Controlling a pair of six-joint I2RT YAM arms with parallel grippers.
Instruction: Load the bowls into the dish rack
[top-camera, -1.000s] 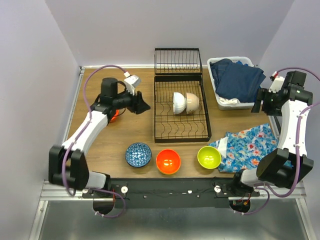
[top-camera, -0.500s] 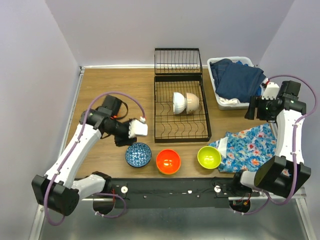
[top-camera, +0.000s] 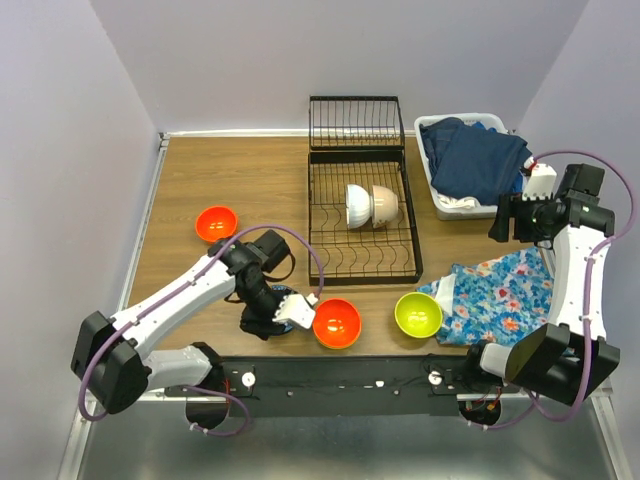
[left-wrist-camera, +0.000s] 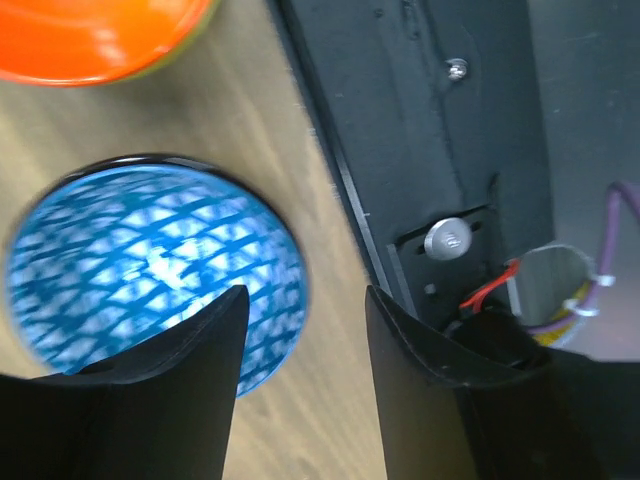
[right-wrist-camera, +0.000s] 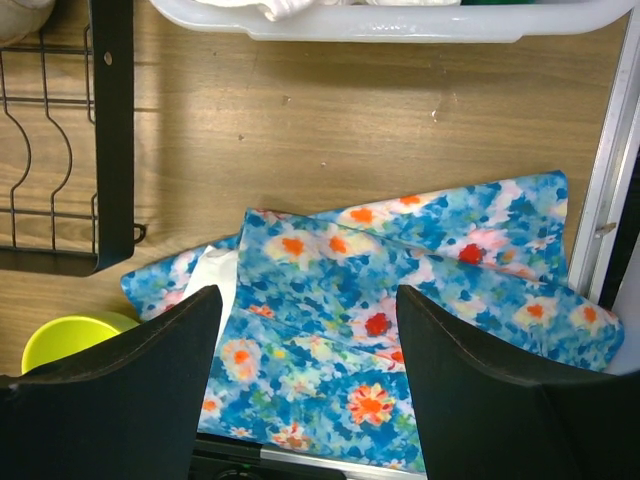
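The black wire dish rack (top-camera: 335, 235) holds a white bowl (top-camera: 357, 205) and a cream bowl (top-camera: 386, 204) on edge. One orange bowl (top-camera: 216, 222) sits at the left, another orange bowl (top-camera: 336, 322) and a lime green bowl (top-camera: 418, 314) near the front edge. My left gripper (top-camera: 260, 318) hangs low over the blue patterned bowl (top-camera: 284, 294). In the left wrist view this gripper (left-wrist-camera: 305, 295) is open, one finger above the blue bowl (left-wrist-camera: 140, 260), the other outside its rim. My right gripper (top-camera: 506, 218) (right-wrist-camera: 308, 290) is open and empty above a floral cloth (right-wrist-camera: 400, 310).
A white tub (top-camera: 455, 205) of dark blue clothes stands at the back right, beside the rack. The floral cloth (top-camera: 495, 290) lies at the near right, next to the lime bowl (right-wrist-camera: 60, 340). The black base rail (left-wrist-camera: 400, 150) runs close to the blue bowl.
My left arm swung from the far left of the table down to the blue bowl at the front, uncovering the left orange bowl. The right arm shifted slightly.
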